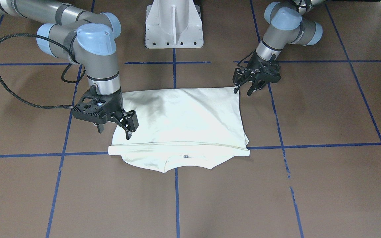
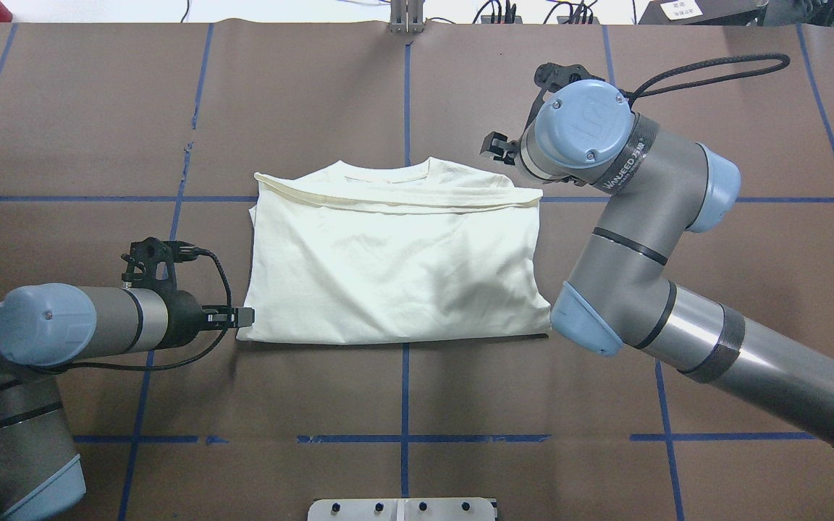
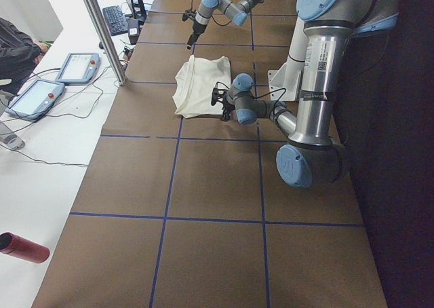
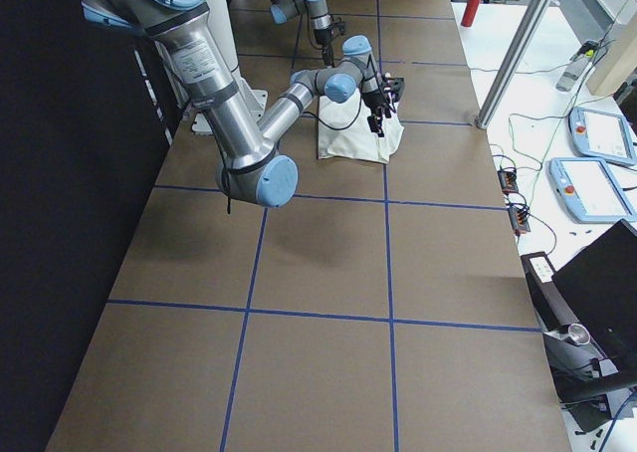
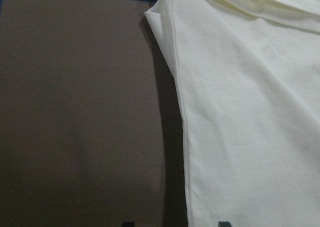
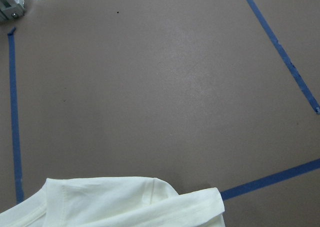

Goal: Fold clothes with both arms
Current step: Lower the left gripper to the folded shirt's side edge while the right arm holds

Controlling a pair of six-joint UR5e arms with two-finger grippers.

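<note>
left claw (image 1: 243, 91): open, holding nothing, tips astride the robot-side corner of the t-shirt (image 1: 184, 119). right claw (image 1: 114, 131): wide open, empty, one finger above the cloth, the other off its edge, near the far corner. t-shirt lies folded mid worktop (image 1: 309, 185), plain cream side up, collar away from the robot.

"UR" on right arm cap (image 2: 582, 123).
</note>
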